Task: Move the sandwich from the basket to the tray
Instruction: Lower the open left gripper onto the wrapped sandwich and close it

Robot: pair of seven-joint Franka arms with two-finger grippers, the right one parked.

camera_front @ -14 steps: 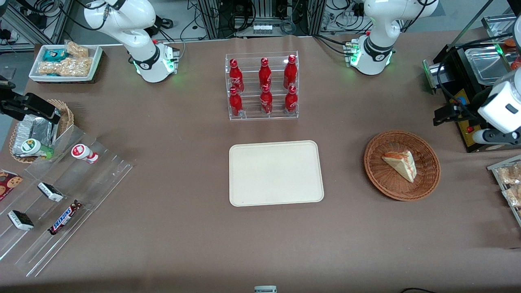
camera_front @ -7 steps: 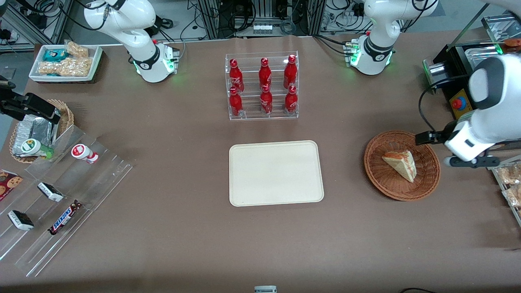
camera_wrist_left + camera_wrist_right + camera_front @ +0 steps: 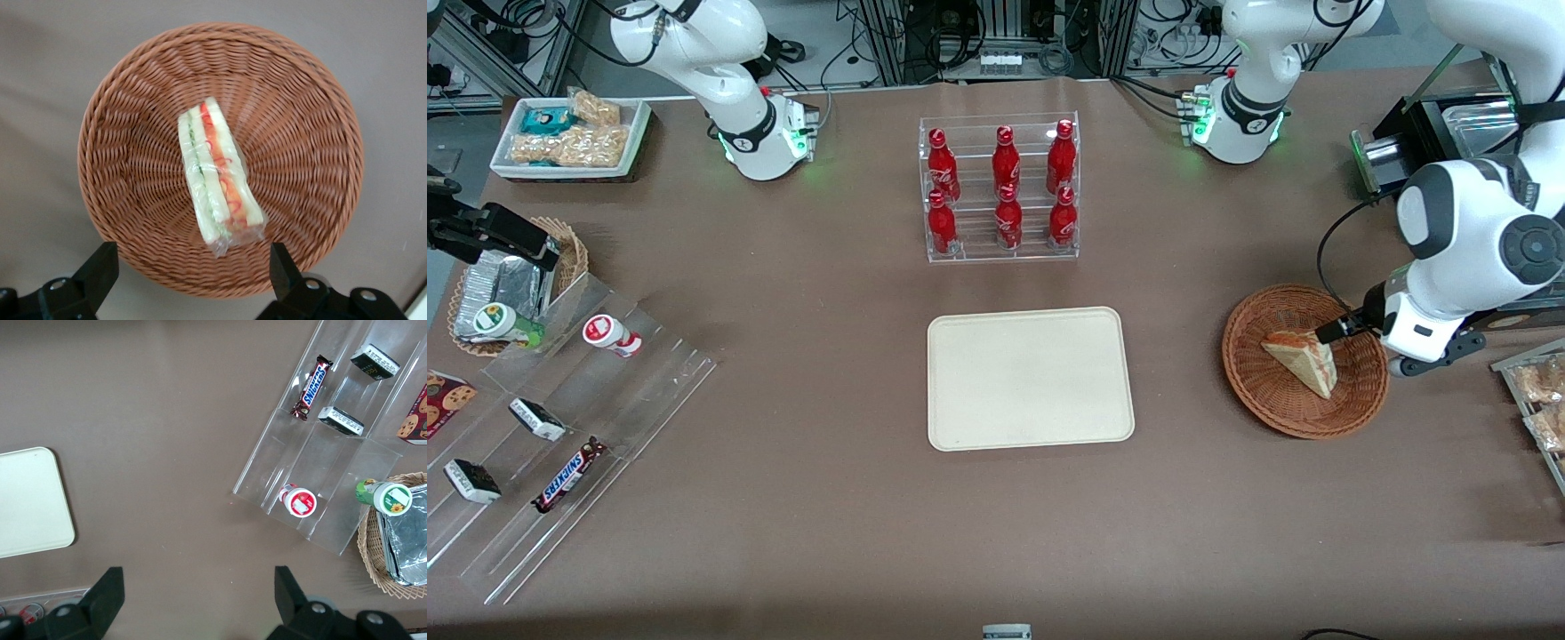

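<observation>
The sandwich (image 3: 1303,356), a clear-wrapped white wedge with red and green filling, lies in the round brown wicker basket (image 3: 1249,378) toward the working arm's end of the table. My left gripper (image 3: 1334,333) hangs above the basket's rim, beside the sandwich's filling edge and apart from it. In the left wrist view the sandwich (image 3: 217,177) lies across the basket (image 3: 300,133), and the gripper (image 3: 190,270) is open, its black fingers (image 3: 100,267) spread wide with nothing between them. The cream tray (image 3: 1030,378) lies bare at the table's middle.
A clear rack of red bottles (image 3: 1000,191) stands farther from the camera than the tray. A black appliance (image 3: 1432,178) and a snack tray (image 3: 1538,391) flank the basket. Clear acrylic shelves (image 3: 560,427) and a lighter wicker basket (image 3: 507,284) sit toward the parked arm's end.
The left arm has swung in from the table's end and come down over the basket. Its gripper now sits above the rim near the sandwich. The sandwich has not moved.
</observation>
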